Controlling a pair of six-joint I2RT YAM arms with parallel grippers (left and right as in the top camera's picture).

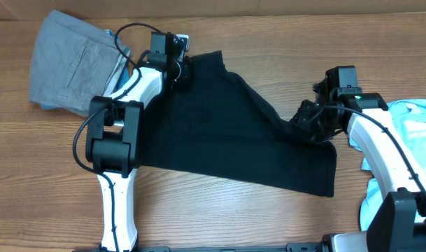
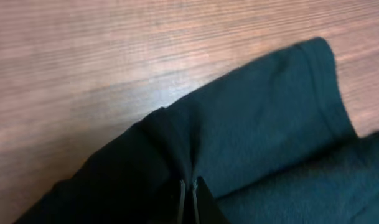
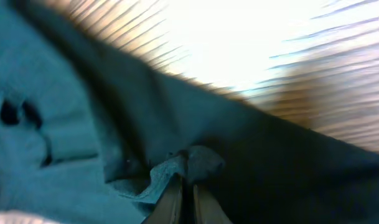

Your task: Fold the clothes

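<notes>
Black T-shirt (image 1: pixel 226 136) in left hand (image 2: pixel 189 184), right hand (image 3: pixel 184 180)

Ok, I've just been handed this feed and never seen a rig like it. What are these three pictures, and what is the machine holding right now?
It is a robot with a left arm and a right arm at a wooden table. Each arm ends in a two-finger pincer. The wide picture comes from a fixed camera above the table. The other two are close-ups from a camera on each wrist, looking along that arm's own fingers.

A black T-shirt lies in the middle of the table, with a grey garment at the far left and a light-blue T-shirt at the right edge.

The left pincer is shut on a fold at the black shirt's top-left corner. The right pincer is shut on a bunch of the same shirt at its right side. That right wrist view is blurred and glary.
</notes>
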